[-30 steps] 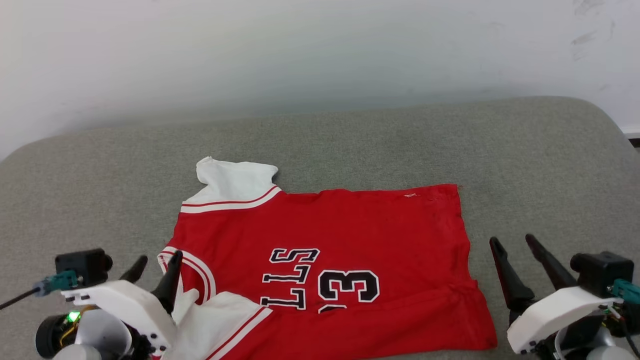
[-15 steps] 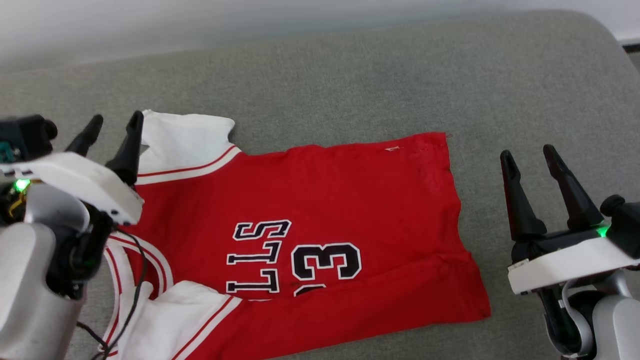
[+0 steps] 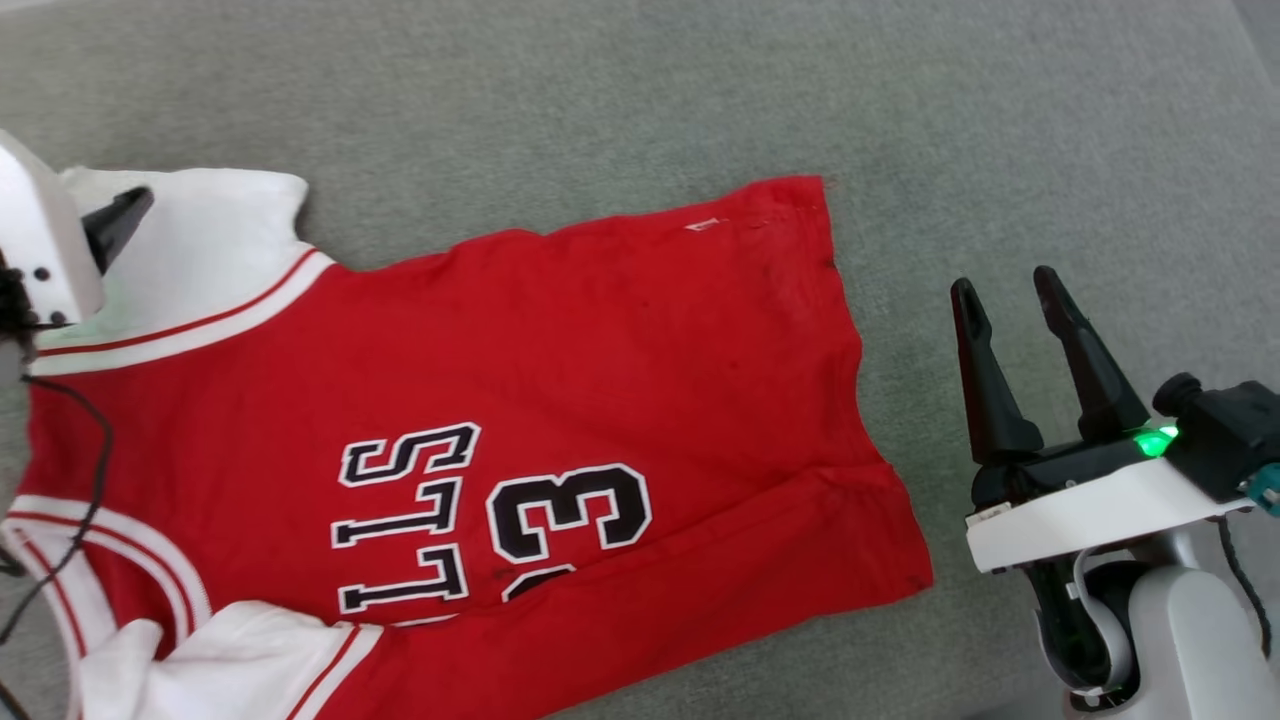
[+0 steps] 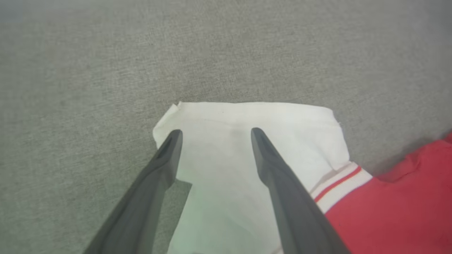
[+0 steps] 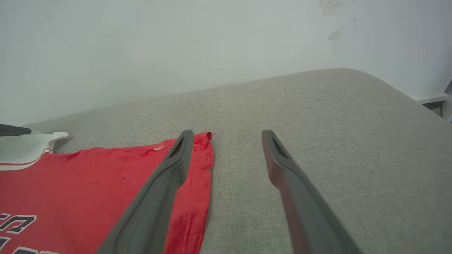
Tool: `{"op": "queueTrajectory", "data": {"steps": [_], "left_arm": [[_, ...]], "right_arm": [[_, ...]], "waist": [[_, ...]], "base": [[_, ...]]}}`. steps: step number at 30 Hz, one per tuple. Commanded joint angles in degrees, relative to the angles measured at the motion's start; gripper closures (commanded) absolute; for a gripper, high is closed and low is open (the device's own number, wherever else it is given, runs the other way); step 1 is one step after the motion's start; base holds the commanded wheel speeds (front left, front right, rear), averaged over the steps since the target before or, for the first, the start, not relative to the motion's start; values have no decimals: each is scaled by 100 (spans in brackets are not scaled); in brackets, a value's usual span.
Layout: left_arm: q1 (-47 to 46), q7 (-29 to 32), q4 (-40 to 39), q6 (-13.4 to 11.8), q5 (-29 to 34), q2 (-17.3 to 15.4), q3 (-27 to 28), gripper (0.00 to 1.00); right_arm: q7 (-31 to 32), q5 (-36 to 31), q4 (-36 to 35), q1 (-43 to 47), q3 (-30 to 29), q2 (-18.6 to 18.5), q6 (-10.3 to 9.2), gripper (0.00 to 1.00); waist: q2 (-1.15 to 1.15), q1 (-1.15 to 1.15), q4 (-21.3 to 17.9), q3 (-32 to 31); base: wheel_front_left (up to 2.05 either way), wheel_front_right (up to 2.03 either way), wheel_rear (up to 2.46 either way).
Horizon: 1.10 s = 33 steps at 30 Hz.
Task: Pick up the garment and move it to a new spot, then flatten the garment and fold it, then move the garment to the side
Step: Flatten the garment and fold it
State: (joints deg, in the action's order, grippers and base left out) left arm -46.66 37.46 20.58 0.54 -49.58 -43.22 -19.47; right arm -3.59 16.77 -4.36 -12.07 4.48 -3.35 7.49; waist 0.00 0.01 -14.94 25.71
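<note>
Our left claw (image 4: 216, 131) is wide open, right over the far white sleeve (image 4: 247, 116) of the garment (image 3: 560, 360), so that arm is nearer. Our right claw (image 3: 1003, 279) is wide open too, just beside the bottom hem (image 3: 850, 370). The garment lies mostly flat on the grey cushion (image 3: 700, 90), long way left to right, with its near sleeve (image 3: 230, 655) bunched.

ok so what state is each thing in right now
garment, spread out print side up on the grey cushion, near edge creased
far sleeve, lying flat
near sleeve, rumpled
left claw, open, over the far sleeve, gripping nothing
right claw, open, beside the garment's hem, gripping nothing
</note>
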Motion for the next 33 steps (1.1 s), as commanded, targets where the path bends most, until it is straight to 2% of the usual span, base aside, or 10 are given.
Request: {"op": "queueTrajectory", "data": {"steps": [1, 7, 11, 12, 13, 14, 22, 26, 33], "left_arm": [[-133, 288, 111, 33, -37, -127, -46, 0], [-214, 1227, 552, -10, -55, -474, -256, 0], [88, 1918, 801, -90, -221, -419, -488, 0], [158, 1997, 823, -110, -288, -339, -496, 13], [210, 1991, 824, -110, -334, -273, -492, 79], [253, 1917, 825, -116, -363, -215, -485, 100], [45, 860, 796, 3, -173, -36, -305, 100], [-274, 177, 690, 72, 37, 89, -242, 100], [-560, -565, 447, 128, 300, 499, -339, 100]], "right_arm": [[-79, 49, 62, -90, 46, 35, 0, 0], [-262, 180, 313, -166, 148, 51, 0, 0], [-304, 284, 458, -220, 182, 53, 0, 0], [-311, 322, 487, -233, 195, 54, 0, 0], [-324, 368, 508, -239, 199, 54, 0, 0], [-317, 413, 534, -242, 212, 54, 0, 0], [120, 842, 836, -495, 186, 41, 0, 0], [703, 1066, 1314, -952, 150, -199, 0, 0], [1575, 1388, 2249, -2001, 337, -749, 0, 0]], "waist": [[0, -1, -171, 171], [0, -1, -348, 358], [0, -1, -392, 393], [0, -1, -397, 397], [0, -1, -400, 401], [0, -1, -401, 402], [0, -1, -246, 163], [0, -1, -18, -11], [0, -1, 567, -86]], "base": [[0, 0, 0], [0, 0, 0], [0, 0, 0], [0, 0, 0], [0, 0, 0], [0, 0, 0], [0, 0, 0], [0, 0, 0], [0, 0, 0]]}}
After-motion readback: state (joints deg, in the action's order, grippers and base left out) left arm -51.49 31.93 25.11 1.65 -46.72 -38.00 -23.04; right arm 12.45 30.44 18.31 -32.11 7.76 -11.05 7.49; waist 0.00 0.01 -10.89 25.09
